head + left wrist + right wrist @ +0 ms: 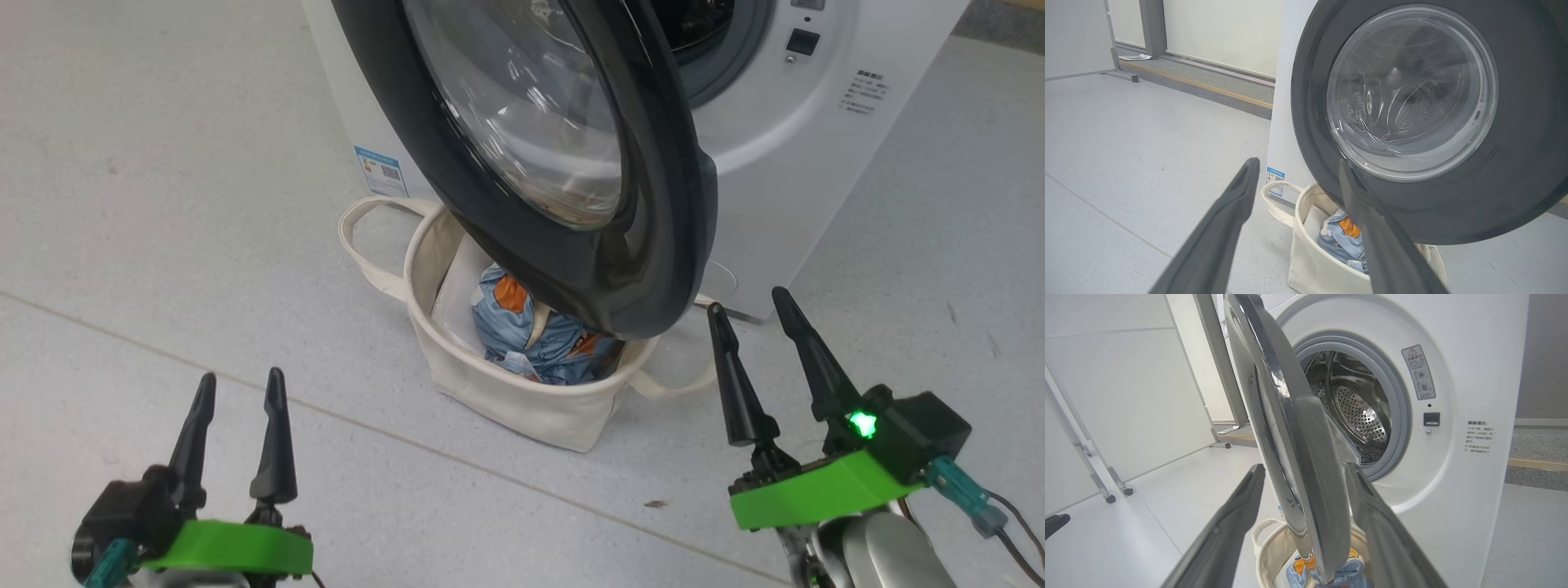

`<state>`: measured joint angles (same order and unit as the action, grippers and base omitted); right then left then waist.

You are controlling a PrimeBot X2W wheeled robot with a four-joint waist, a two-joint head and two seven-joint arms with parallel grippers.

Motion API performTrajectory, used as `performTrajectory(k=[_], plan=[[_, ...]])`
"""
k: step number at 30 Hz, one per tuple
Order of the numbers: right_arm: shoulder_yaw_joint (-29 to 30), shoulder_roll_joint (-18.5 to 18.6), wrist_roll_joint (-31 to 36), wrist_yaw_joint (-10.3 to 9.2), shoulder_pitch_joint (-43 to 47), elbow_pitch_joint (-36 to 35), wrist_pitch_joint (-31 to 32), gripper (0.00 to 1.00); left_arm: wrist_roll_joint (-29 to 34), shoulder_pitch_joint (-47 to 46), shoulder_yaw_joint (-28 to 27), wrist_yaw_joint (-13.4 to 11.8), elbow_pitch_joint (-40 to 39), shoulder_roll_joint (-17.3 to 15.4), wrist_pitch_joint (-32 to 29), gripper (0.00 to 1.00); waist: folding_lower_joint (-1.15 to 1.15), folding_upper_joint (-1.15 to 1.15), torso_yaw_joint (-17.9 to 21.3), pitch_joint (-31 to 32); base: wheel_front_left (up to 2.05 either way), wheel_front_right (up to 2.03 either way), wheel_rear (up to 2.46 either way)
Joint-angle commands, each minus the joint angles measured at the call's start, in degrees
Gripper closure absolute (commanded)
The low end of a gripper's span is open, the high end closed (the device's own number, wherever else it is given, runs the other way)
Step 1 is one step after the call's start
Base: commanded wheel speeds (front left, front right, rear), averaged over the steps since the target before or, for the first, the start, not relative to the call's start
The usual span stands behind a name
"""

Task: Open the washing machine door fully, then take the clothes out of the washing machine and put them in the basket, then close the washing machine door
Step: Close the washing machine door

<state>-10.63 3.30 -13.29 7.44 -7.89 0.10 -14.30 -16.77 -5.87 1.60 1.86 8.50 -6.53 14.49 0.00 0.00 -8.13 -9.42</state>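
The washing machine stands at the top with its door swung out over the basket. The clothes, light blue with orange patches, lie inside the basket beside a white sheet. My left gripper hangs open at the lower left, well short of the basket. My right gripper is open just right of the door's lower rim, apart from it. In the right wrist view the door edge lines up between my fingers and the steel drum looks bare. The left wrist view faces the door glass, with the basket and clothes below.
White panels on wheeled feet stand to the machine's left. A raised carpeted step with a wooden edge runs behind. A floor seam crosses in front of the basket, whose loop handle sticks out from the rim.
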Motion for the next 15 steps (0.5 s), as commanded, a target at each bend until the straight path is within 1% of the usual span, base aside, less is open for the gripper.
performTrajectory(k=[1,10,11,12,13,15], plan=[[-1.6,-0.4,-0.5,0.05,-0.5,-1.7,-0.7,0.0,0.8,-0.6,-2.7,0.4,-1.3,-0.2,0.5,0.0,0.0,0.0,0.0,0.1,0.0,0.0,0.0],[-3.2,-0.4,-1.7,0.05,-0.9,-3.9,-0.7,0.01,3.4,-0.8,-4.7,2.9,-0.1,1.6,0.5,0.0,0.0,0.0,-0.5,0.4,0.0,0.0,0.0],[-3.4,-0.4,-1.9,0.05,-1.1,-4.6,-0.7,0.23,3.9,-0.8,-4.7,3.0,0.3,1.7,0.5,0.0,0.0,0.0,-0.7,0.3,0.0,0.0,0.0],[-3.9,-0.4,-2.1,0.05,-1.3,-5.4,-0.7,0.95,4.2,-0.8,-4.8,3.1,0.7,1.8,0.5,0.0,0.0,0.0,-0.8,0.3,0.0,0.0,0.0],[-4.5,-0.4,-2.4,0.05,-1.5,-6.4,-0.7,1.0,4.4,-0.9,-5.0,3.2,0.9,2.0,0.5,0.0,0.0,0.0,-0.9,0.3,0.0,0.0,0.0],[-6.1,-0.4,-2.5,0.05,-2.1,-8.0,-0.7,1.0,4.6,-1.0,-5.2,3.4,1.3,2.2,0.5,0.0,0.0,0.0,-1.2,0.1,0.0,0.0,0.0]])
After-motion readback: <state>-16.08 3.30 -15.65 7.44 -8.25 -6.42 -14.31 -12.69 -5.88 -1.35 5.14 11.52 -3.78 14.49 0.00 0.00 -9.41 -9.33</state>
